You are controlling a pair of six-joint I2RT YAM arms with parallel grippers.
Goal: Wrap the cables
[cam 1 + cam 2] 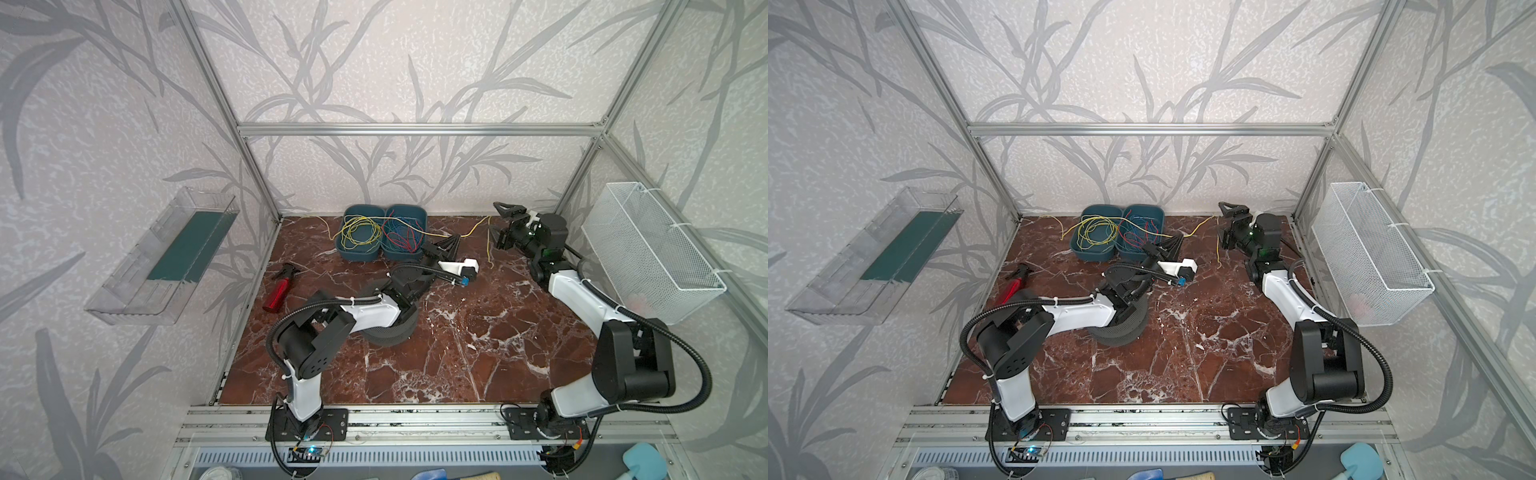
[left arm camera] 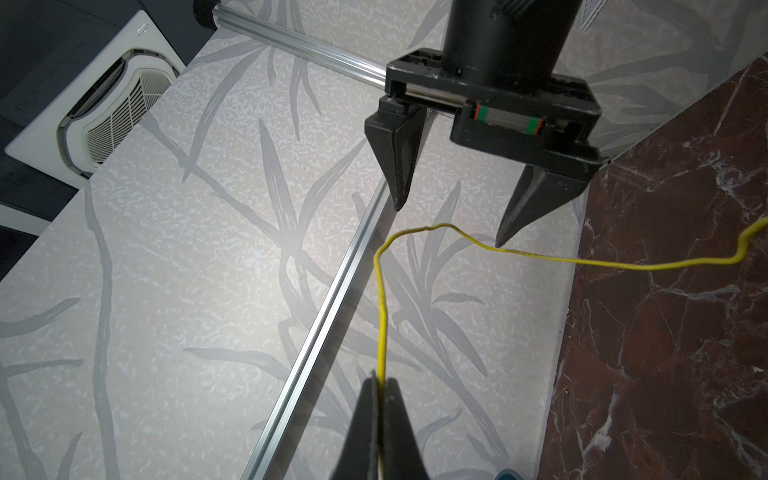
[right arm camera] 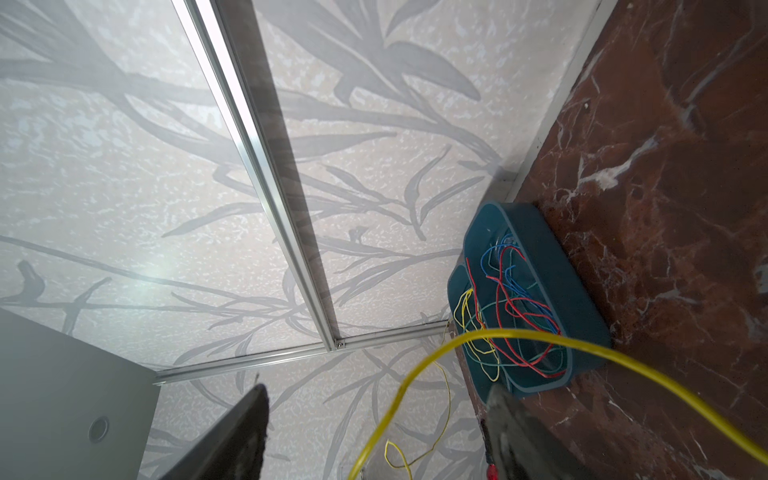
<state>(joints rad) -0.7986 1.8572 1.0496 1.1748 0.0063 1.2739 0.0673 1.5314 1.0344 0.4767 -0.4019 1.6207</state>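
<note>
While your left pincer (image 2: 380,415) is clamped shut on one of the cables (image 2: 582,259), your right pincer (image 2: 449,226) stands with its jaws wide apart, gripping nothing. That cable passes between its fingers; contact with a fingertip cannot be confirmed. Both top views place both pincers right of the teal bins (image 1: 357,254), the left one just beside them. Remaining cables lie coiled in both bins, one trailing over a rim onto the counter (image 1: 457,353).
</note>
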